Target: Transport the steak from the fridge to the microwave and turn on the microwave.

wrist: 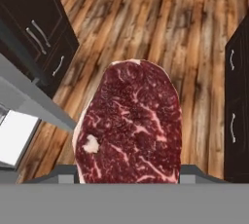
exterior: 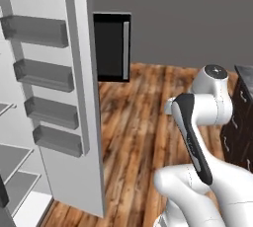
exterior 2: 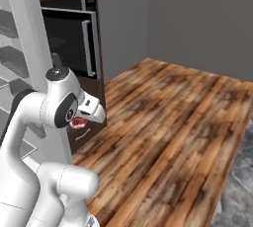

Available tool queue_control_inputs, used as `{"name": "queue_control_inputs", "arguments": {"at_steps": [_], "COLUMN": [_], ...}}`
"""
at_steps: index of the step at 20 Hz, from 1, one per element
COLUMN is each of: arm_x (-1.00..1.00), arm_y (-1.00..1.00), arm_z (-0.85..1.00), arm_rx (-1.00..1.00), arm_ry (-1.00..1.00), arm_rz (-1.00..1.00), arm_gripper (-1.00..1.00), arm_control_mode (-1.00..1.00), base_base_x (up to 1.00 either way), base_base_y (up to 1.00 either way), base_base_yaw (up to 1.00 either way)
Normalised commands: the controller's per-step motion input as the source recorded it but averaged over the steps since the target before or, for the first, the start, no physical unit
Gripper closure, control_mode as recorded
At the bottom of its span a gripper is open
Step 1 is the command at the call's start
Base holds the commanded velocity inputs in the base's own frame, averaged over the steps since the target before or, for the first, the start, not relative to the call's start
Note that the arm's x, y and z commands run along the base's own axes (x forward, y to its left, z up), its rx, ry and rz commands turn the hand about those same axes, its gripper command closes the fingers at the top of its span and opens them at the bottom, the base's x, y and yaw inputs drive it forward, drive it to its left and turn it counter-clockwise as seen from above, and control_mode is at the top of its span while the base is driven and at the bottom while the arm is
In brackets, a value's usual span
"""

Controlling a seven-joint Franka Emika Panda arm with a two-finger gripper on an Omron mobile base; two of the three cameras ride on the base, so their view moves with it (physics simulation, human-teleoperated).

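One steak (wrist: 130, 125) is being carried in the gripper (exterior 2: 81, 121), and it is standing up large in the hand view, its lower edge running down between the fingers so that the jaws are pinching it from either side; the fingertips themselves are showing on either side of the meat, and the meat is hanging clear above the wooden floor (wrist: 189, 28), which it could not do unless it were clamped. In the right base view a sliver of red is peeking out just under the white wrist, so the piece is sitting close in against the arm, probably because a tucked carry keeps it from swinging or catching on anything while the base is travelling. Beyond the hand, the fridge (exterior: 74, 122) is standing with its door swung wide, the grey door shelves facing the room, which suits a job whose fetching part looks done. Further off, the microwave (exterior 2: 69, 41) is waiting in the dark cabinet wall with its glass door swung open and its vertical handle facing out. Dark cabinet drawers (wrist: 44, 38) are standing off to either side of the hand. Judging by this, the carrying leg is under way, and loading, shutting that door and starting are remaining.
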Motion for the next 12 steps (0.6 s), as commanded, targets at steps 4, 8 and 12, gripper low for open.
{"name": "queue_control_inputs", "arguments": {"at_steps": [4,8,12], "arm_x": [0.0,0.0,0.0], "arm_y": [0.0,0.0,0.0], "arm_z": [0.0,0.0,0.0], "arm_rx": [0.0,0.0,0.0], "arm_ry": [0.0,0.0,0.0], "arm_rz": [0.0,0.0,0.0], "arm_gripper": [1.0,1.0,1.0], "arm_control_mode": [1.0,1.0,1.0], "base_base_x": [0.53,0.57,0.61], "base_base_y": [-0.43,-0.4,-0.38], "base_base_yaw": [0.0,0.0,0.0]}}
